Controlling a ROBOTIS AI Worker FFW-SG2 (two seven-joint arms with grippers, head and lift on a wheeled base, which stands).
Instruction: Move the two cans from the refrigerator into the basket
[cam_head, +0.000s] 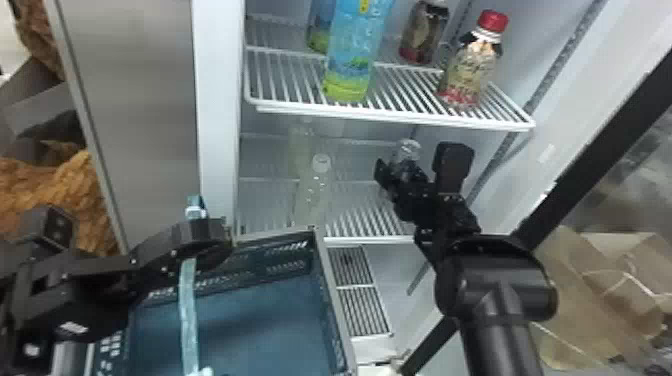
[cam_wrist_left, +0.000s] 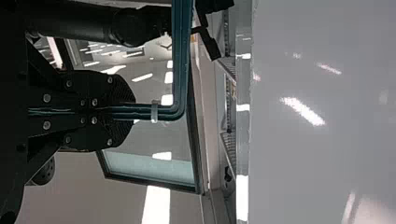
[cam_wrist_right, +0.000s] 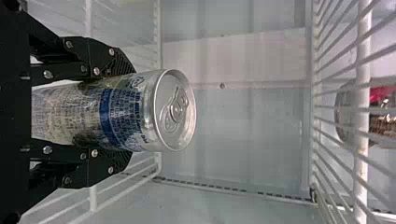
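Observation:
My right gripper (cam_head: 417, 172) is inside the refrigerator below the upper shelf, with the top of a silver can (cam_head: 408, 148) showing between its fingers. In the right wrist view, that gripper (cam_wrist_right: 122, 112) is shut on the can (cam_wrist_right: 123, 112), one finger on each side of its printed body, the lid standing clear. My left gripper (cam_head: 202, 237) is above the blue basket (cam_head: 336, 295), on its teal handle (cam_head: 188, 310). Seen in the left wrist view, the left gripper (cam_wrist_left: 122, 112) is shut on the handle (cam_wrist_left: 181, 60).
The wire shelf (cam_head: 400, 117) holds a blue bottle (cam_head: 352, 55) and a red-capped bottle (cam_head: 470, 70), among others. A clear bottle (cam_head: 312, 192) is on the lower shelf (cam_head: 370, 227). Refrigerator walls flank my right arm.

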